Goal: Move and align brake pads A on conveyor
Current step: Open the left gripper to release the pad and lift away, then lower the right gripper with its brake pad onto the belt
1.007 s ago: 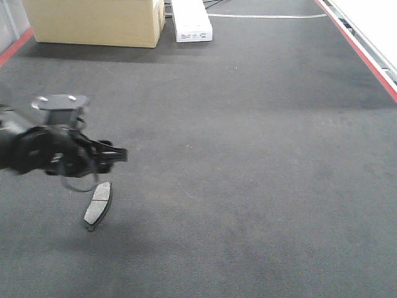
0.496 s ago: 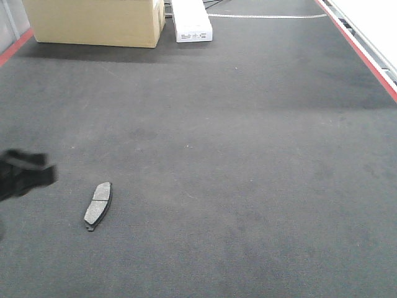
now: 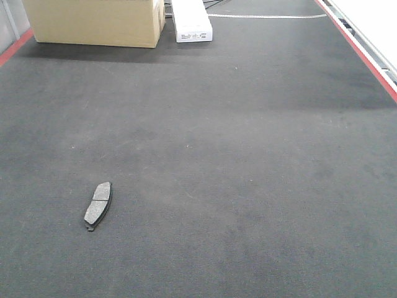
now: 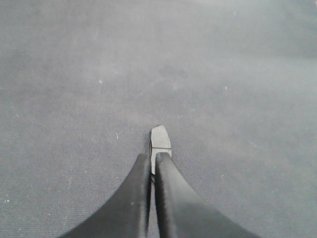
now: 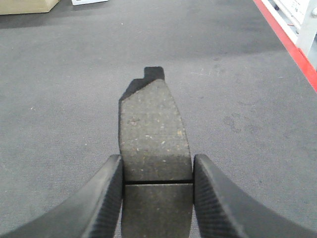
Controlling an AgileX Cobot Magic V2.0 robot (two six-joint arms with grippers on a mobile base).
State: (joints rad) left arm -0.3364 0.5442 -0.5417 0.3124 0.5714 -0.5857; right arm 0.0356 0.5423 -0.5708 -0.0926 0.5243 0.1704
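One brake pad [image 3: 98, 203] lies flat on the dark conveyor [image 3: 248, 155] at the front left, its long side running roughly away from the camera. Neither gripper shows in the front view. In the left wrist view my left gripper [image 4: 152, 157] is shut with nothing in it, and that lying brake pad [image 4: 160, 139] shows small on the belt just past the fingertips. My right gripper [image 5: 157, 163] is shut on a second brake pad [image 5: 153, 129], the fingers clamping its long edges by the middle groove, friction face up, above the belt.
A cardboard box [image 3: 93, 22] and a white box [image 3: 191, 22] stand at the belt's far left. Red edge strips [image 3: 372, 62] run along the right side and the far left corner; the right one [image 5: 292, 49] also shows in the right wrist view.
My left arm has pulled back to the left and out of the front view. The brake pad on the belt has stayed where it was.
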